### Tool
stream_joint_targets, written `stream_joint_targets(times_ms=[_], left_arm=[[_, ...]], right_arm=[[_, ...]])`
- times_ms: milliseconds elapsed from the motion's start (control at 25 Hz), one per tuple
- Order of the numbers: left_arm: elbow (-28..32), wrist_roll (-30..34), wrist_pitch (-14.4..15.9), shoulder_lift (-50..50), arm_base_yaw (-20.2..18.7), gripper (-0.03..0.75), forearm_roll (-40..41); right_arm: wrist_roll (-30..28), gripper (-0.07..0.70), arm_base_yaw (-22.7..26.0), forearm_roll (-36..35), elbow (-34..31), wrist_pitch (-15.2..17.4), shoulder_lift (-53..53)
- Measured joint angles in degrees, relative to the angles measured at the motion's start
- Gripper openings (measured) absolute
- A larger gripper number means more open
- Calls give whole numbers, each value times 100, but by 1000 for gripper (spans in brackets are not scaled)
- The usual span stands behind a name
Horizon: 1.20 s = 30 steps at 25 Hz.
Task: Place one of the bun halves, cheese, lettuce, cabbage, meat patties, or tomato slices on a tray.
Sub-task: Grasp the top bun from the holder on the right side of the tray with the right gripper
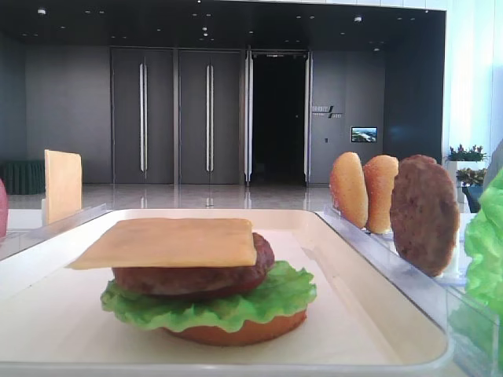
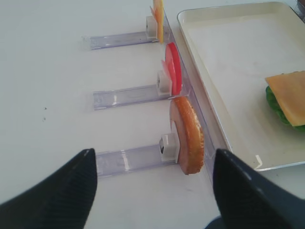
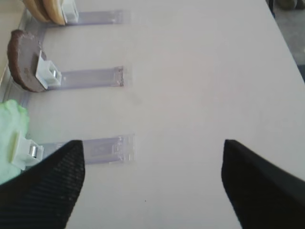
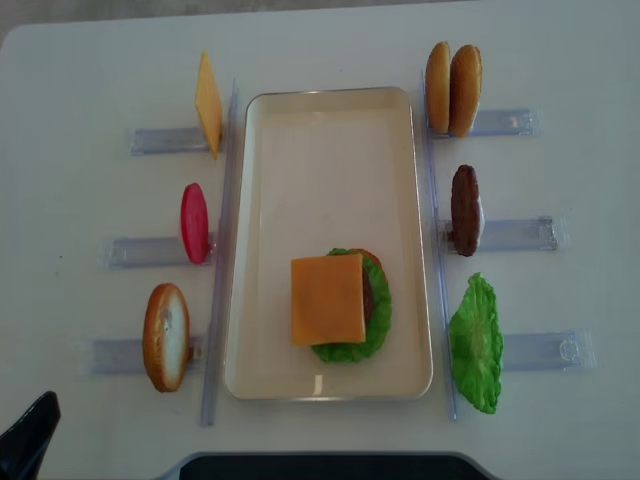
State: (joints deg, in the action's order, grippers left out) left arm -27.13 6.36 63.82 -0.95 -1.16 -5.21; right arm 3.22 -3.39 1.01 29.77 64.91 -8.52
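Observation:
On the cream tray (image 4: 400, 120) lies a stack: a bun half (image 1: 236, 331) at the bottom, then lettuce (image 1: 212, 305), a meat patty (image 1: 189, 279) and cheese (image 4: 327, 299) on top. Left of the tray, a cheese slice (image 4: 208, 104), a tomato slice (image 4: 194, 222) and a bun half (image 2: 188, 136) stand in holders. On the right stand two bun halves (image 4: 452, 88), a meat patty (image 3: 24, 62) and lettuce (image 4: 476, 343). My left gripper (image 2: 153, 157) is open and empty, just short of the near-left bun half. My right gripper (image 3: 152, 143) is open over bare table beside the lettuce holder.
Clear plastic holder rails (image 4: 520, 234) stick out from both long sides of the tray. One left finger (image 4: 30, 440) shows at the table's near-left corner. A dark edge (image 4: 330, 466) runs along the table's near side.

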Motion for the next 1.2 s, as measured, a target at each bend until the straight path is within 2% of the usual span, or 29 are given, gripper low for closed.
stream_joint_targets(times_ms=[320,640,760,920,1200], left_arm=[[0,0,-5,0,0,576,0],[0,0,-5,0,0,576,0],[0,0,-5,0,0,576,0],[0,0,-5,0,0,576,0],[0,0,-5,0,0,576,0]], right_arm=[[62,587,0,-19,1029,-491,-2521],[329,587,0,-31,2735,-568,-5269],[389,587,0,-62,3477,-468,-6111],[447,587,0,-101,4334,-172,-7091],[449,587,0,-101,5706,288,-8373]])
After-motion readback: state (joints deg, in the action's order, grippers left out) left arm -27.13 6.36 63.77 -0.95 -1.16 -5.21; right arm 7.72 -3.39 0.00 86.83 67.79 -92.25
